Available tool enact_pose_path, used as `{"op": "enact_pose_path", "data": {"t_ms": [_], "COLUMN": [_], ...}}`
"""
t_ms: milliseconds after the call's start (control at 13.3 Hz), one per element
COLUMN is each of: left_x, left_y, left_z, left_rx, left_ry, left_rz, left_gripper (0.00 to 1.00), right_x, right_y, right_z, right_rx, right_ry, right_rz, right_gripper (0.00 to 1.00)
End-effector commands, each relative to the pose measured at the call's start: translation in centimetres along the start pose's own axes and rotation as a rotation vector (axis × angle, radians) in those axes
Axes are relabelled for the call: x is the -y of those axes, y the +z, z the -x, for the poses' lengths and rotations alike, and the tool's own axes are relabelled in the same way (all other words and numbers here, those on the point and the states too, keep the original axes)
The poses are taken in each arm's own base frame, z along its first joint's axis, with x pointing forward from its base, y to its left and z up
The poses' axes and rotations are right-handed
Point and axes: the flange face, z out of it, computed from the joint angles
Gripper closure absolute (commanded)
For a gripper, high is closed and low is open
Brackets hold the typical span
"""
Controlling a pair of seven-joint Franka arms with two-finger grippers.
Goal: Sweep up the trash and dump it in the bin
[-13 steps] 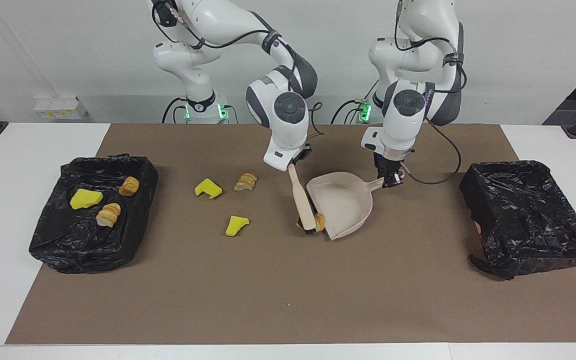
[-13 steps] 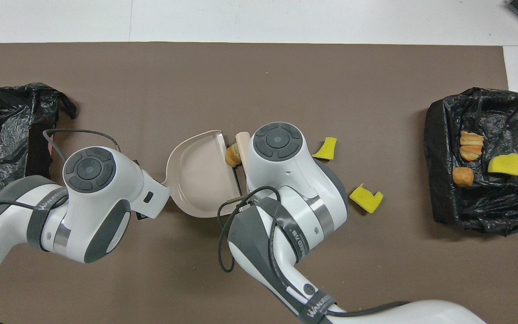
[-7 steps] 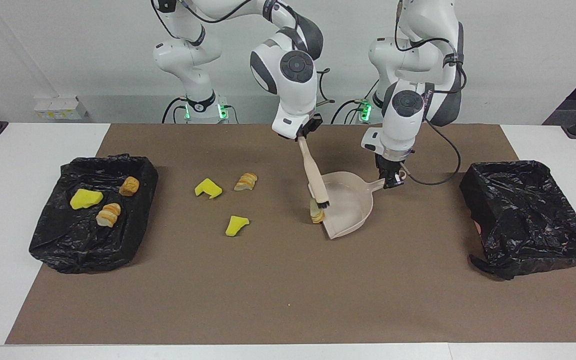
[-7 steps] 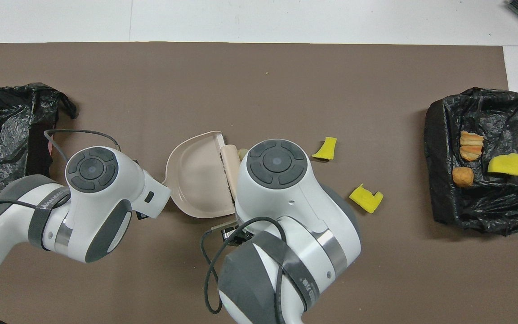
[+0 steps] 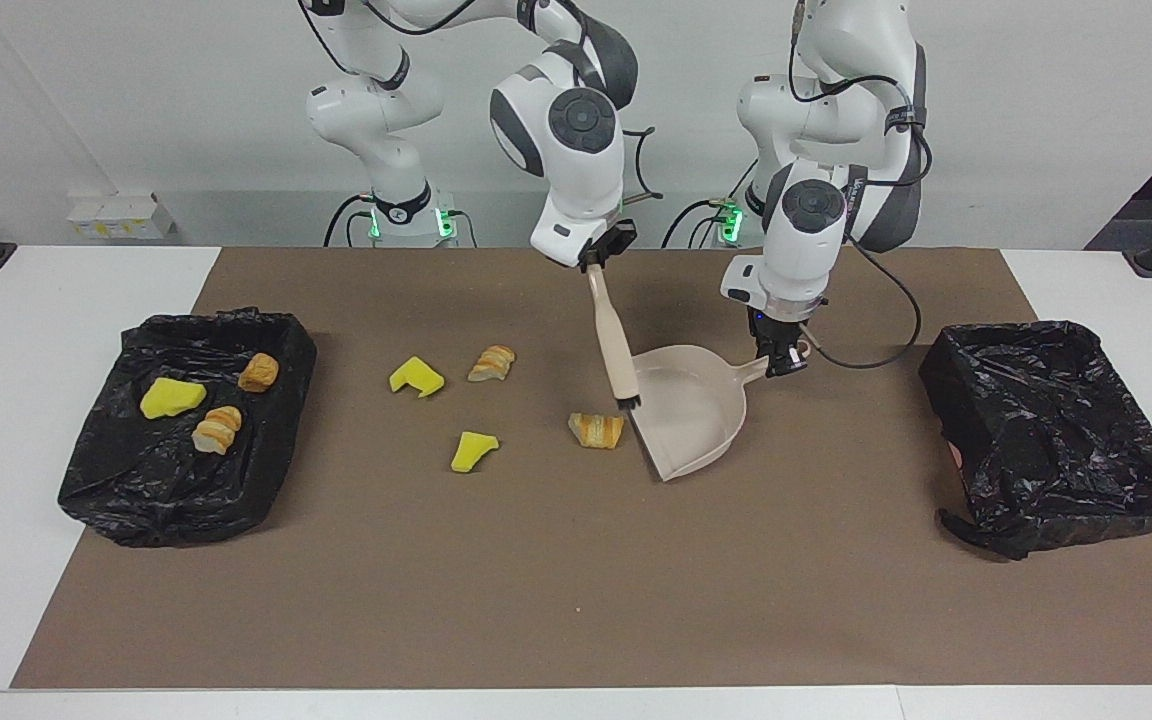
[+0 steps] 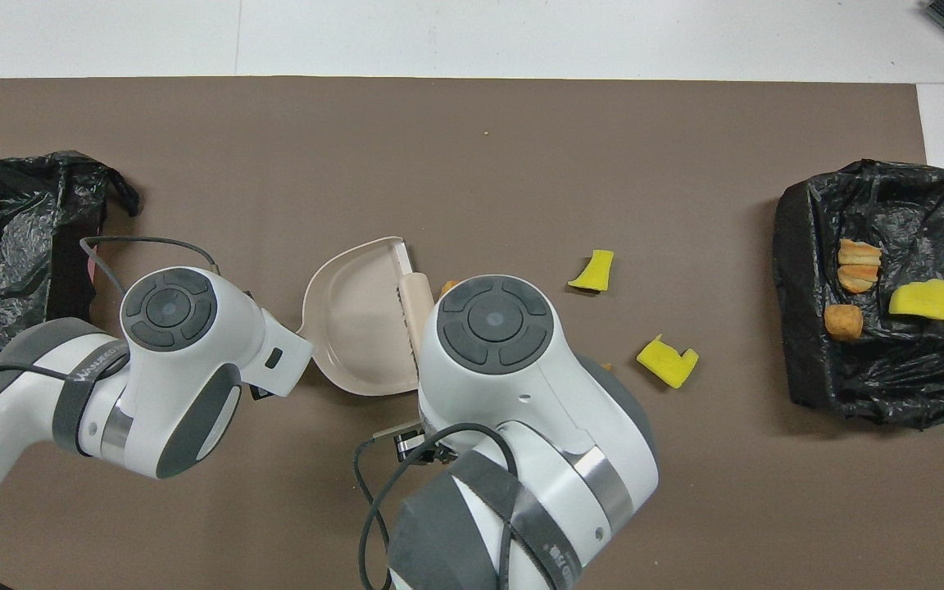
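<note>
Trash (image 5: pixel 596 430) lies beside dustpan (image 5: pixel 696 410); no writing legible.

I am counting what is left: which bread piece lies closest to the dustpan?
The bread piece just outside the dustpan mouth; the other loose one lies beside a yellow sponge.

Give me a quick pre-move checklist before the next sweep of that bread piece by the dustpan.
1. Right gripper shut on the brush handle: ok.
2. Left gripper shut on the dustpan handle: ok.
3. Dustpan mouth faces the bread piece: ok.
4. Bread piece inside the dustpan: not ok; it lies on the mat just outside the mouth.
5. Brush on the outer side of the bread piece, ready to push it in: not ok; the bristles sit at the pan's mouth, between pan and piece.
6. Other loose trash counted: ok; two yellow sponge chunks and a second bread piece remain on the mat.
</note>
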Motion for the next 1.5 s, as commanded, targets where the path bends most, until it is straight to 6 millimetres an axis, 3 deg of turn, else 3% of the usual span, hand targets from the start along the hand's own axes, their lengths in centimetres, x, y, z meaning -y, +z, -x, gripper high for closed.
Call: {"op": "enact_pose_path", "data": {"t_ms": [0, 150, 300, 450, 600, 900, 1200, 1424], "left_x": [0.1, -0.9, -1.3, -1.2, -1.0, -0.9, -0.9, -1.0], "left_y": [-0.2, -0.2, -0.8, -0.9, -1.2, -1.1, -1.1, -1.1], "left_z": [-0.1, -0.2, -0.9, -1.1, -1.2, -1.2, -1.2, -1.3], "left_rx": [0.007, 0.058, 0.047, 0.026, 0.014, 0.012, 0.012, 0.011], "left_ry": [-0.036, -0.023, -0.039, -0.057, -0.06, -0.063, -0.063, -0.063], "left_rz": [-0.004, 0.049, 0.099, 0.117, 0.104, 0.101, 0.101, 0.1], "left_gripper": [1.0, 1.0, 1.0, 1.0, 1.0, 1.0, 1.0, 1.0], "right_x": [-5.9, -10.2, -12.7, -14.4, -16.6, -18.4, -21.0, -22.9], "right_y": [0.3, 0.8, 0.6, -1.2, -1.0, 2.9, 5.7, 7.4], "right_z": [-2.1, -3.2, -3.0, -1.4, 1.1, 5.1, 8.4, 9.8], "right_rx": [-0.013, -0.012, 0.011, 0.011, 0.016, -0.014, -0.002, -0.043], "right_ry": [0.06, 0.121, 0.197, 0.257, 0.287, 0.309, 0.339, 0.373], "right_rz": [0.067, 0.121, 0.199, 0.209, 0.223, 0.245, 0.263, 0.253], "right_gripper": [1.0, 1.0, 1.0, 1.0, 1.0, 1.0, 1.0, 1.0]}}
